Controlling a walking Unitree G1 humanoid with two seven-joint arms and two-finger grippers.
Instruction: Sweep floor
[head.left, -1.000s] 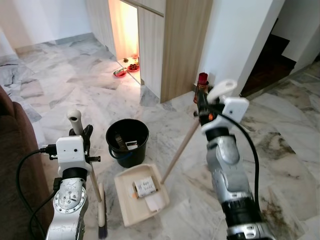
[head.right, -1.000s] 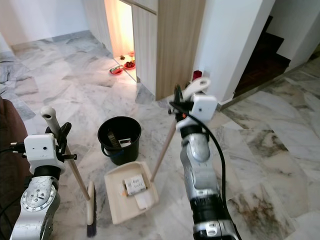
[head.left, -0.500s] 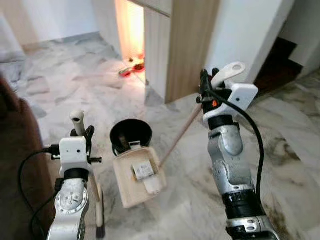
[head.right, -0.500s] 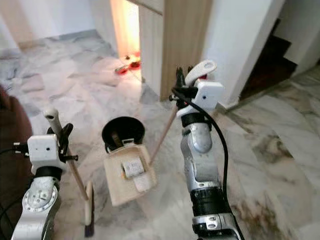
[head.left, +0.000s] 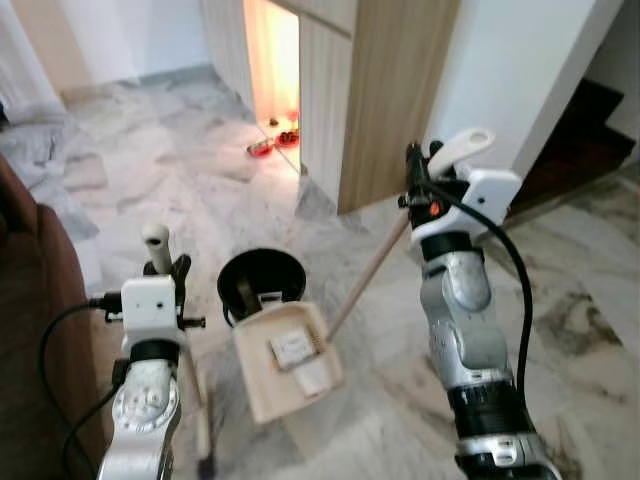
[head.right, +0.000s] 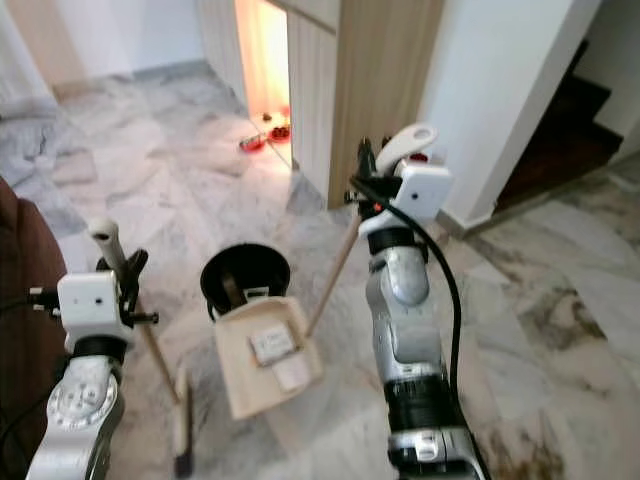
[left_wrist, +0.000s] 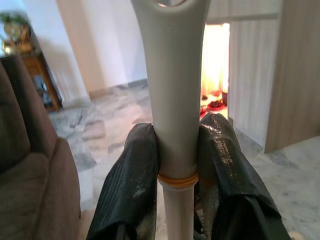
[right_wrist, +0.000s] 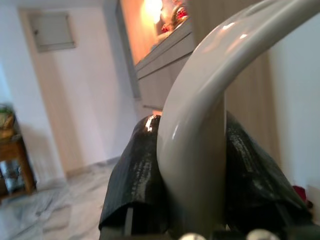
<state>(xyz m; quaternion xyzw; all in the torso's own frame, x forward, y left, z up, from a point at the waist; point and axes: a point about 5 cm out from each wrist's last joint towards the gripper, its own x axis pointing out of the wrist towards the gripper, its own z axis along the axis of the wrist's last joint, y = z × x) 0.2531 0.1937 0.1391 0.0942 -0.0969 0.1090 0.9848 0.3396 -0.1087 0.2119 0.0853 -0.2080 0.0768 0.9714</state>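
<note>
My right gripper (head.left: 418, 178) is shut on the grey curved grip (right_wrist: 200, 140) of a long wooden handle (head.left: 365, 285). The handle slants down to a cream dustpan (head.left: 255, 385), which is raised and tilted. The dustpan's far edge overlaps the near rim of a black bucket (head.left: 228, 290). A small printed box (head.left: 290, 348) and a white scrap (head.left: 312, 380) lie in the pan. My left gripper (head.left: 166, 268) is shut on the white top of a broom (left_wrist: 175, 100). The broom's stick (head.right: 160, 350) runs down to its head (head.right: 182, 435) on the marble floor.
A brown sofa (head.left: 30, 330) stands close on my left. Behind the bucket is a wooden cabinet (head.left: 390, 90) with a lit niche and red bowls (head.left: 275, 140) on the floor. A white pillar (head.left: 510, 70) and a dark stairway (head.left: 600, 120) are at the right.
The dustpan has come up off the floor and moved toward the bucket, its far edge now over the near rim. My head view has shifted. Both grips are unchanged.
</note>
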